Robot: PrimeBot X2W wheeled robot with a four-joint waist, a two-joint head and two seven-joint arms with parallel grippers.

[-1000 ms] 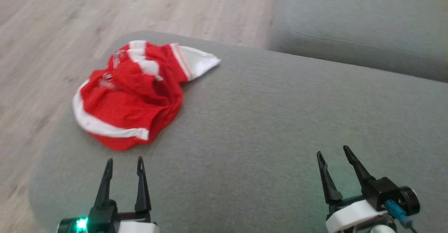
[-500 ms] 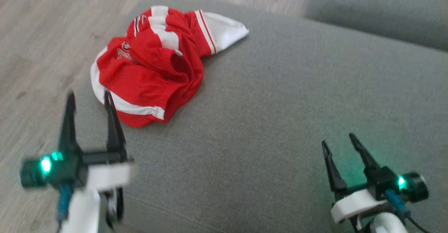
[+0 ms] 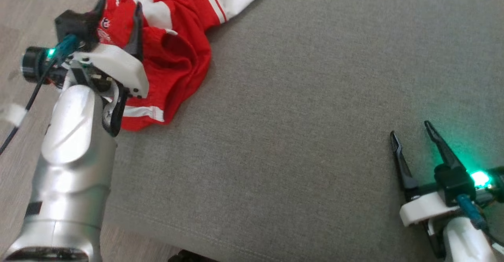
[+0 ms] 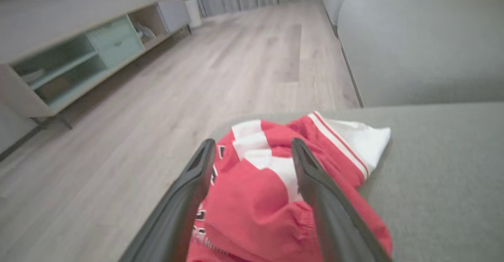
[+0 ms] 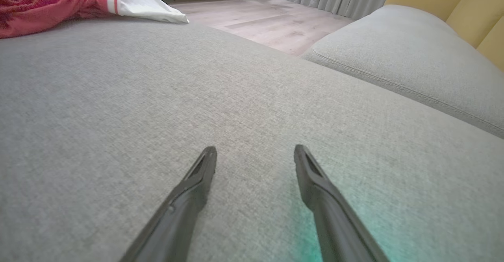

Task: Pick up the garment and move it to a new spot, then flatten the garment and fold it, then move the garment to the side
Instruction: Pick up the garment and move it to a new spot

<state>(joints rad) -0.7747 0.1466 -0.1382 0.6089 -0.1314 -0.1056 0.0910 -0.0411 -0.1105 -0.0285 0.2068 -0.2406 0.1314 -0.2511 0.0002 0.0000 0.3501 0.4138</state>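
Garment (image 3: pixel 177 57): crumpled red-and-white heap, far left on grey cushion (image 3: pixel 295 116).
Left end effector (image 3: pixel 120 4): open over garment, likely to grasp.
Right end effector (image 3: pixel 410 129): open, empty, near right.

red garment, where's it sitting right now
In the head view the garment lies crumpled at the upper left, near the left edge of the grey cushion, with the left gripper holding its open fingers over it.

Spread left end effector (image 3: pixel 119 5) hovers over red garment (image 3: pixel 181 53); right end effector (image 3: pixel 410 129) well apart.
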